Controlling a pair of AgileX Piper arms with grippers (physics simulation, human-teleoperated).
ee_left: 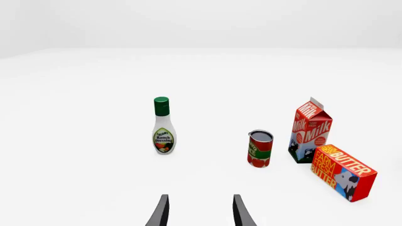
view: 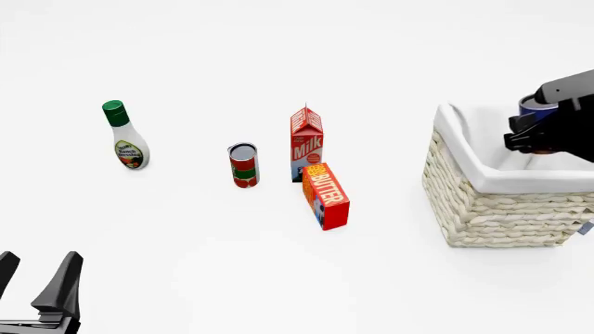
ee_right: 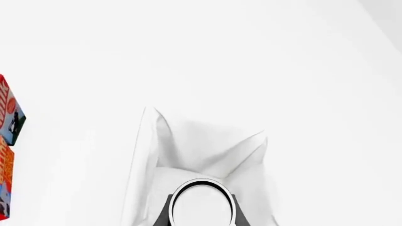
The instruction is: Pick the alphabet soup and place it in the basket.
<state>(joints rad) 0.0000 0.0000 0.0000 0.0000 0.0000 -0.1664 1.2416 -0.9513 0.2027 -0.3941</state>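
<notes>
1. The alphabet soup (view: pixel 536 106) is off the tabletop (view: pixel 278 278), held by the right gripper (view: pixel 538 136) above the inside of the basket (view: pixel 501 202). In the front view only a sliver of its blue label shows behind the dark body of the arm.

2. The right wrist view looks straight down on the can's silvery top (ee_right: pixel 201 205), with a dark finger against each side of it. The fingers are clamped on the can, and the white cloth lining (ee_right: pixel 207 150) of the basket spreads out beneath.

3. The step in hand, as I judge it, is the lowering and release. To do it well, keep the can upright and bring it down over the middle of the lining, away from the folded rim (view: pixel 455 139), before the fingers part.

4. A drop from this height could tip the can or bounce it against the wall (the lining looks soft, but the can is narrow and tall). Lowering close to the basket floor first seems the safer course.

5. The left gripper (view: pixel 37 282) sits low at the near left of the tabletop, its fingers (ee_left: pixel 162 212) apart and holding nothing. It is well apart from the basket and need not move.

6. The ranch dressing bottle (view: pixel 124 136), red-and-green can (view: pixel 243 165), milk carton (view: pixel 307 142) and butter box (view: pixel 326 196) stand to the left of the basket, well clear of the descent.
</notes>
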